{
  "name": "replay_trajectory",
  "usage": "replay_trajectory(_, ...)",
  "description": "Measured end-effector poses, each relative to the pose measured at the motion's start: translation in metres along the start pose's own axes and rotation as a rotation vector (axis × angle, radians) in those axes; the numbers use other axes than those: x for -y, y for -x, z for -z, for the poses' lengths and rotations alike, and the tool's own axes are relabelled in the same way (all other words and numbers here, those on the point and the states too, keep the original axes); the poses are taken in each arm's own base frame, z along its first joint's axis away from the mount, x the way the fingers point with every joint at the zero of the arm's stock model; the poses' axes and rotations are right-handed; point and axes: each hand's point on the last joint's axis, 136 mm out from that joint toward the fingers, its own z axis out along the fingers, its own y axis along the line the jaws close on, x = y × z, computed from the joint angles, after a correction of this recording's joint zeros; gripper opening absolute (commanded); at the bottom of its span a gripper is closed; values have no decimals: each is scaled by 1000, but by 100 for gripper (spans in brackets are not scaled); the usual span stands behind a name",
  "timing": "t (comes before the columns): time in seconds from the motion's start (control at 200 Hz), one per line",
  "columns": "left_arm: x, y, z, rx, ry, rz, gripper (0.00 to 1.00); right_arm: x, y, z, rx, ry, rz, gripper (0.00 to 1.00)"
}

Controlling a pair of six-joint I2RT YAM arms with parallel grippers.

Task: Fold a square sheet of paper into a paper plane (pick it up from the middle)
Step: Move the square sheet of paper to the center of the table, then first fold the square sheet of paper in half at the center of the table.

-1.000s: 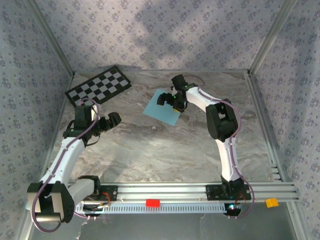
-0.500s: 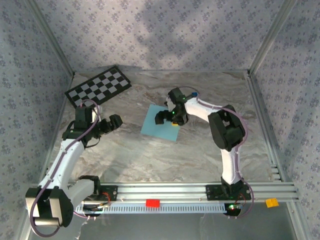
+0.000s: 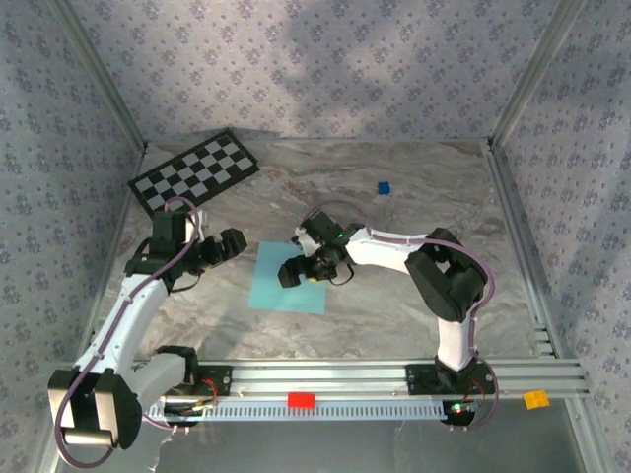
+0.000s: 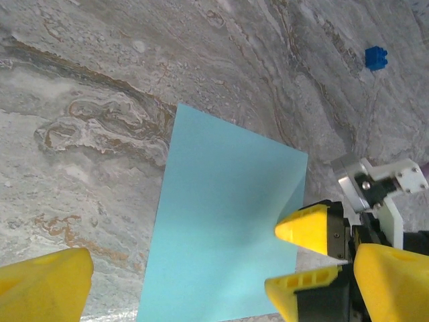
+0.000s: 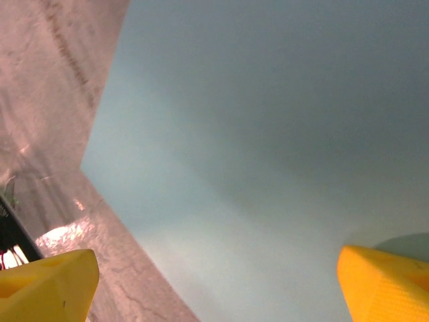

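Note:
The square sheet of paper (image 3: 271, 288) lies flat on the marble table, left of centre. My right gripper (image 3: 301, 261) is down at the sheet's right side, open wide. In the left wrist view the paper (image 4: 221, 215) shows the right gripper (image 4: 301, 261) with its yellow tips at the sheet's edge. From the right wrist the paper (image 5: 268, 134) lies close under the right gripper (image 5: 214, 288), one finger over the sheet, the other over bare table. My left gripper (image 3: 222, 248) hovers just left of the sheet, open and empty, the left gripper (image 4: 218, 288) looking down over it.
A black-and-white checkerboard (image 3: 194, 169) lies at the back left. A tiny dark-blue cube (image 3: 384, 187) sits at the back right of centre, also the cube (image 4: 375, 58). Patterned walls and metal posts close in the table (image 3: 414, 315).
The right gripper has swept from the back centre toward the front left, and the sheet has slid with it. The left arm has barely moved.

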Motion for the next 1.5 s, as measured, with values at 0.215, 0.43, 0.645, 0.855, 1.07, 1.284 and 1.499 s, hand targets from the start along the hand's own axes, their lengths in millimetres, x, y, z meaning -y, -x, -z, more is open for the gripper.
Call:
replay_trajectory(0.215,16,-24,-20,-122,39,-73,96,0,29,67,257,-58,32,100)
replay_trajectory(0.43,32,-40,-58,-274,190,-181,94,29,25,145,549,-257,12,100)
replay_trajectory(0.645,52,-58,-99,-389,302,-297,95,88,8,180,646,-328,-233,100)
replay_trajectory(0.855,47,-83,-127,-498,431,-369,95,112,-19,174,606,-288,-331,100)
replay_trajectory(1.07,43,-92,-141,-553,498,-374,95,105,-21,170,584,-253,-321,100)
replay_trajectory(1.284,37,-94,-150,-569,538,-357,96,99,-23,165,570,-240,-306,100)
replay_trajectory(1.499,30,-97,-154,-578,569,-341,96,100,-26,156,535,-235,-309,100)
